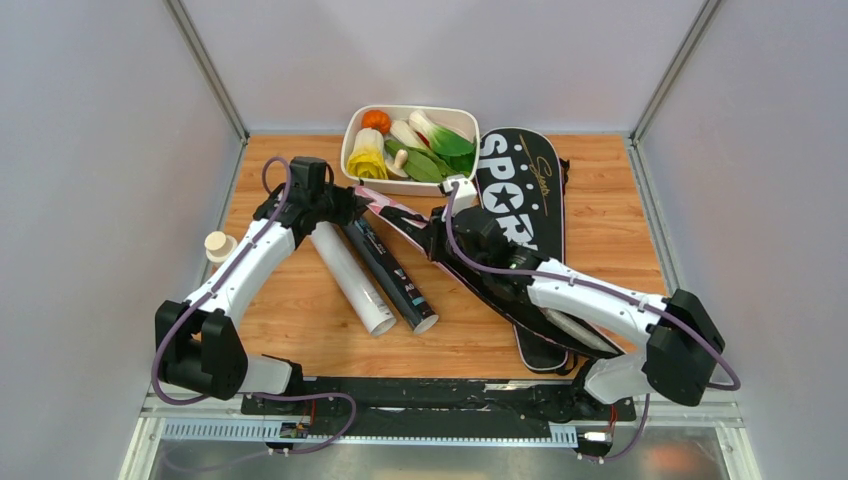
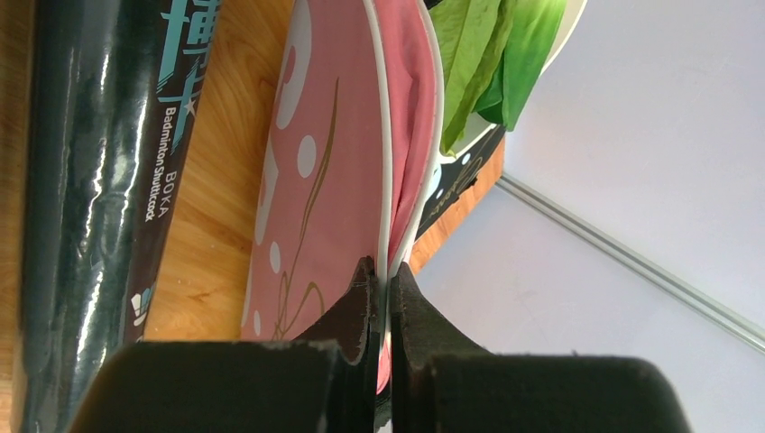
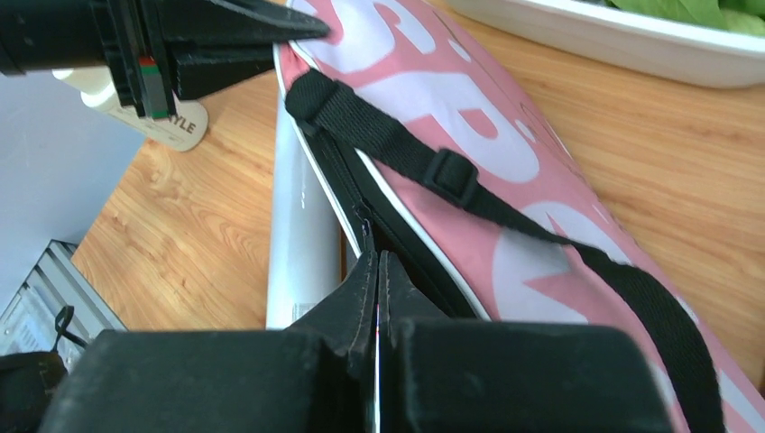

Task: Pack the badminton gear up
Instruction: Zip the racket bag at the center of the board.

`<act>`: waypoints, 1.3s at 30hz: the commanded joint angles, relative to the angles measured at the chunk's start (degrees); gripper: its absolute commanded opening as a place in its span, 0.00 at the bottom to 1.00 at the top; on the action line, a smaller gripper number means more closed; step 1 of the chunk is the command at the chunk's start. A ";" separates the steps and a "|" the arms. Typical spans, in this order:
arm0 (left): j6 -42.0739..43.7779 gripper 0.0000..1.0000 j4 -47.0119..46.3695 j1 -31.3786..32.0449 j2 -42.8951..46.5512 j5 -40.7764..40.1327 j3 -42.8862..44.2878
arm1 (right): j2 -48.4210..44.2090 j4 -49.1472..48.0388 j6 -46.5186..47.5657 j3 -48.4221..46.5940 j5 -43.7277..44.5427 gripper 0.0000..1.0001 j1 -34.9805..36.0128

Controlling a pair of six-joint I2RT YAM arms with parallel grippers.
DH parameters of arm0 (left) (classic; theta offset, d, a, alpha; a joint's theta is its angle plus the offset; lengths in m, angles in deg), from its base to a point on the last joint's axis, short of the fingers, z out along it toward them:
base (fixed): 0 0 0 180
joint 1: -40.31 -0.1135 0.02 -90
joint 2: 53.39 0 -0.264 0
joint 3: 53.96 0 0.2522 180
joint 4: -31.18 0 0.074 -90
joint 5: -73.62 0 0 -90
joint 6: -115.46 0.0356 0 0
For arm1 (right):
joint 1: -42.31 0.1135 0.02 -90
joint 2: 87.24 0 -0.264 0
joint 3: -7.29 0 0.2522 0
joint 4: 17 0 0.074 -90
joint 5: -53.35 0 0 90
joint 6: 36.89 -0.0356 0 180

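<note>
The left pincer is pinched narrow on the white-piped rim of the pink cover, at the cover's ten o'clock end. That end is held up in the air, clear of the white tube and the black tube. From there the cover runs toward four o'clock across the middle of the worktop.

Further along it, the right pincer has its tips pressed together at the zip line. Whether the zip tab is caught between them I cannot tell.

- **Missed tab:** if the tab is not caught, a pull would likely slide off the fabric and the zip would not run.
- **Thin left hold:** the piping gives little to hold. If it slips, the whole cover would probably follow the right arm.
- **Dragging the cover:** this could roll the tubes toward seven o'clock, or snag the black strap.
- **Tray close by:** the tray sits close at twelve o'clock and could be nudged.
</note>
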 commanded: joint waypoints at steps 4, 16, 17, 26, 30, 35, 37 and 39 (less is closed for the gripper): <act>-1.26 0.00 -1.38 0.52 -0.26 -1.55 2.35 | -7.19 4.33 -3.59 4.48 -1.19 0.00 -0.20; -2.03 0.00 -1.92 1.82 -0.44 -1.73 1.90 | -1.86 2.89 -5.38 -0.36 -4.27 0.07 -0.24; -2.22 0.00 -2.01 1.91 -0.53 -1.48 1.74 | -1.17 2.88 -5.55 -0.68 -3.88 0.08 -0.20; -2.68 0.00 -2.14 3.07 -0.53 -1.91 2.03 | -1.06 4.49 -7.52 -1.24 1.71 0.21 -0.19; -2.75 0.00 -2.12 3.45 -0.53 -2.08 1.97 | -1.79 4.49 -10.20 -0.63 3.40 0.28 -0.14; -2.99 0.00 -2.05 3.83 -0.43 -2.37 1.72 | -2.78 4.33 -16.41 0.38 7.80 0.38 0.91; -3.16 0.00 -1.97 3.99 -0.15 -2.73 1.38 | -3.17 4.32 -18.10 0.91 9.68 0.39 1.39; -3.39 0.00 -1.81 4.09 -0.08 -2.82 1.00 | -3.48 4.31 -19.84 1.58 10.87 0.43 1.54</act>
